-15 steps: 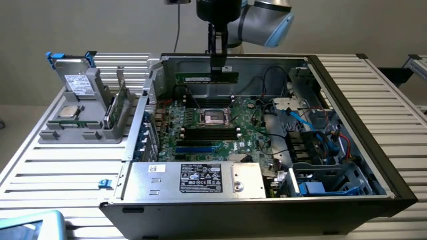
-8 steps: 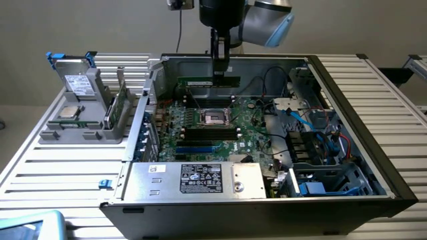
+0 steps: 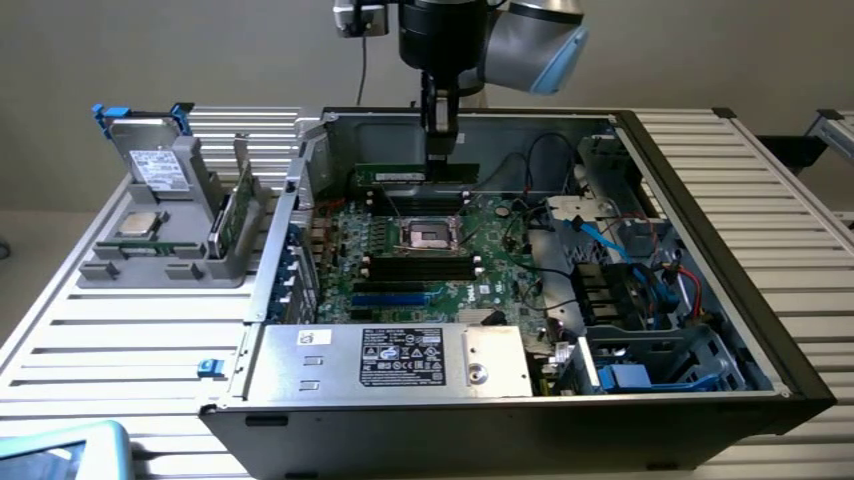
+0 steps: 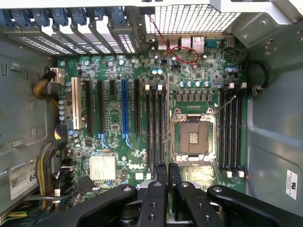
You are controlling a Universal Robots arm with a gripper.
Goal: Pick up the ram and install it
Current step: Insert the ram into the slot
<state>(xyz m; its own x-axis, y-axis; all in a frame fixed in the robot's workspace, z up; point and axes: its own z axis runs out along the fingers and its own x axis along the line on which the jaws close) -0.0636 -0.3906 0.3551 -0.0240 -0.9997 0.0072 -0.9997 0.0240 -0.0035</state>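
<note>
My gripper (image 3: 441, 152) hangs inside the open computer case, shut on the ram (image 3: 400, 174), a long thin green stick held level and lengthwise above the motherboard (image 3: 400, 280). In the wrist view the ram (image 4: 168, 118) shows edge-on as a thin line running out from between my fingertips (image 4: 168, 166). It lies parallel to a bank of black memory slots (image 4: 156, 127), along that bank's edge beside the empty processor socket (image 4: 194, 137). A second slot bank (image 4: 229, 127) sits on the socket's other side. The ram does not touch a slot.
The case walls (image 3: 694, 190) surround the board. Cables and drive bays (image 3: 627, 290) crowd the exterior view's right, and the power supply (image 3: 394, 360) sits at the front. Outside, at the exterior view's left, a grey holder (image 3: 147, 265) carries a silver chip (image 3: 134, 222) and an upright green board (image 3: 238, 212).
</note>
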